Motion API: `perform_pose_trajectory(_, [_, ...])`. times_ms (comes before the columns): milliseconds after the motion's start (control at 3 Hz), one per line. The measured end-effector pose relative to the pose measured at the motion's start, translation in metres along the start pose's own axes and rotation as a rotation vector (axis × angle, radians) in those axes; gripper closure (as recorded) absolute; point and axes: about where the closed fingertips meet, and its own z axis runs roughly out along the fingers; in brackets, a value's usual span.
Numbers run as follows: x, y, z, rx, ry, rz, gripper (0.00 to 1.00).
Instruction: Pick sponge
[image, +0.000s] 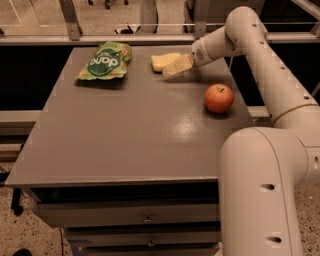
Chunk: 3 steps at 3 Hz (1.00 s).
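The sponge (161, 61) is a pale yellow soft block lying flat at the far middle of the grey table (125, 135). My gripper (176, 66) reaches in from the right on the white arm. Its cream-yellow wedge tip sits low over the table, right against the sponge's right end and hiding part of it. I cannot tell whether it touches the sponge. Nothing is lifted.
A red apple (219, 98) stands on the table's right side, in front of the gripper. A green snack bag (103, 61) lies at the far left. The arm's large white base (265, 190) fills the near right. A rail runs behind the table's far edge.
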Motion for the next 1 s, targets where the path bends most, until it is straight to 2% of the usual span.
perform_pose_trajectory(667, [-0.0144,0.0123,0.0031,-0.021,0.021,-0.093,0.00])
perform_pose_trajectory(1000, [-0.0159,0.0139,0.0028,-0.018,0.031,-0.126,0.17])
